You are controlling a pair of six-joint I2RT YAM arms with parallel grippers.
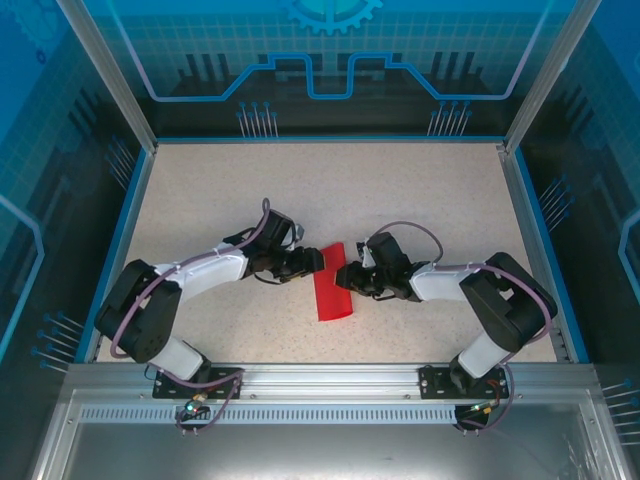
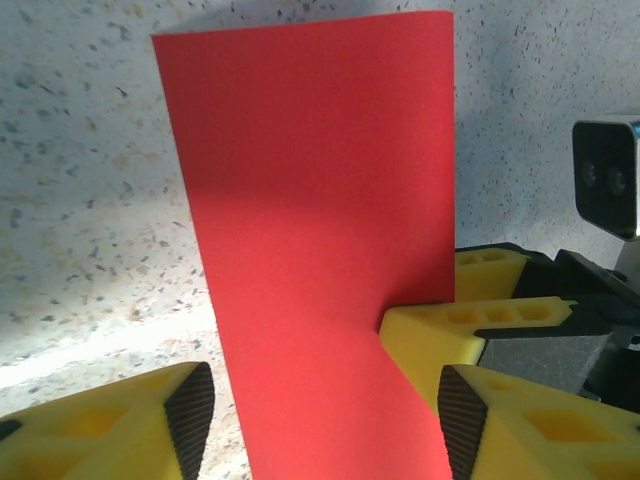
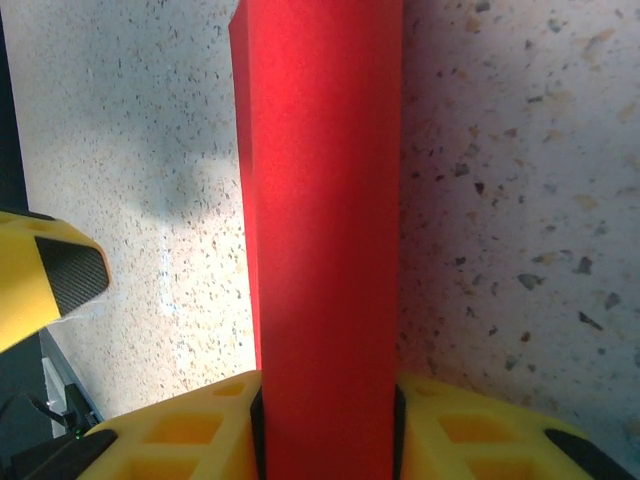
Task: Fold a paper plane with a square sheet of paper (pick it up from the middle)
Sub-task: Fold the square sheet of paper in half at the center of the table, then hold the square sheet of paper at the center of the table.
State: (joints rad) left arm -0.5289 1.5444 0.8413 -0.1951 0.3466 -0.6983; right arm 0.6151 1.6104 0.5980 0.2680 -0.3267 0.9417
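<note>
The red sheet of paper (image 1: 332, 287) is bent over into a long narrow band near the table's middle, with no paper plane shape to it. My right gripper (image 3: 327, 430) is on the right long side of the band (image 3: 325, 200), near its middle, its pads pressed against both sides. From the left, my left gripper (image 2: 325, 420) straddles the paper (image 2: 310, 200) with its jaws apart. Its left pad (image 2: 192, 415) stands just clear of the paper's edge, while the right pad (image 2: 462, 420) is at the other edge. In the top view, the left gripper (image 1: 318, 262) and the right gripper (image 1: 345, 276) are apart on opposite long sides of the band.
The speckled table (image 1: 300, 190) is walled by blue panels and metal posts (image 1: 105, 70). The right gripper's yellow fingers (image 2: 470, 320) and wrist camera (image 2: 605, 175) sit close beside my left jaws. A left finger (image 3: 50, 280) shows at the right wrist view's left edge.
</note>
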